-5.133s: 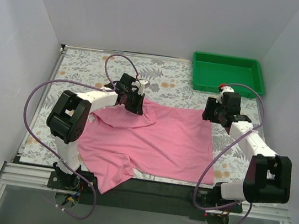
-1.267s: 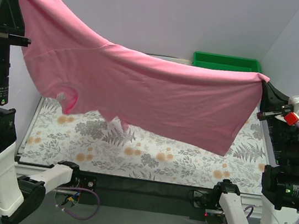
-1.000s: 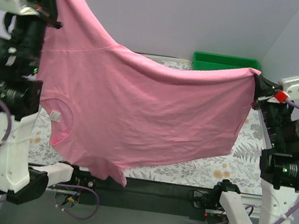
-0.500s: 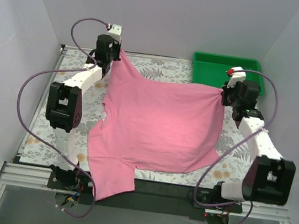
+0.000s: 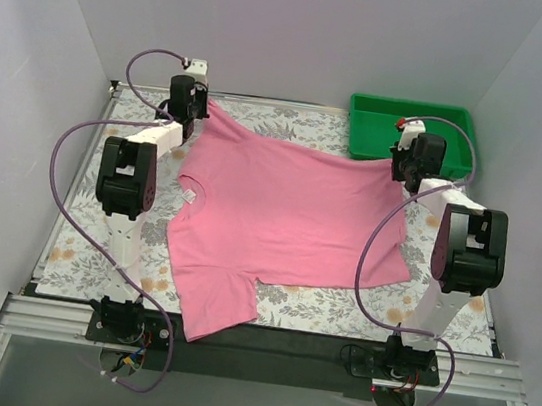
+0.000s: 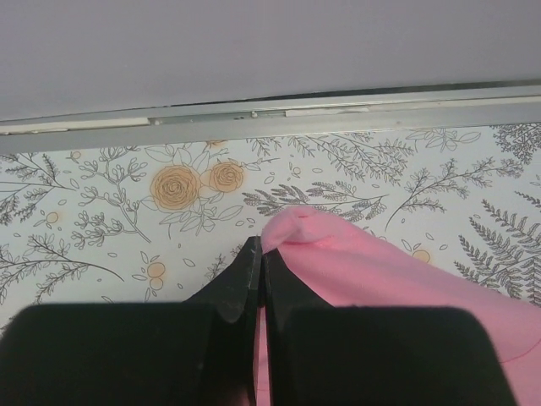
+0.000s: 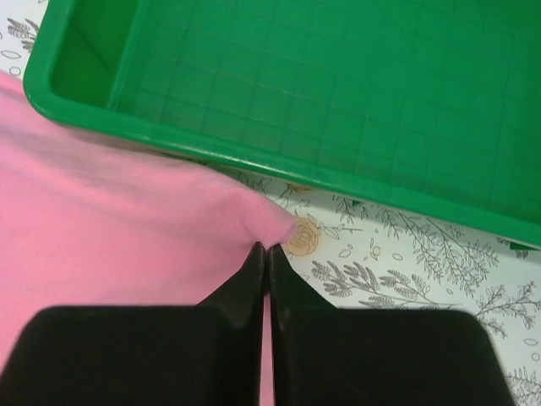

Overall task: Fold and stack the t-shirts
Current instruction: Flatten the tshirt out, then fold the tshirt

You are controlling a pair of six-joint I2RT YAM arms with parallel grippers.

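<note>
One pink t-shirt (image 5: 279, 214) lies spread over the floral table, its collar at the left and a sleeve hanging over the near edge. My left gripper (image 5: 191, 111) is at the shirt's far left corner, shut on a pinch of the pink t-shirt (image 6: 338, 262) just short of the back rail. My right gripper (image 5: 407, 167) holds the far right corner, shut on a fold of the t-shirt (image 7: 127, 220) right beside the green tray (image 7: 338, 85). Both arms are stretched low toward the back of the table.
The green tray (image 5: 414, 132) stands at the back right, its near rim close to my right gripper. A metal rail (image 6: 270, 114) and white wall bound the table behind. Cables (image 5: 88, 137) loop beside both arms.
Both arms came down from holding the shirt high in the air and have reached farther back. The shirt now lies flatter and stretched out between the two grippers.
</note>
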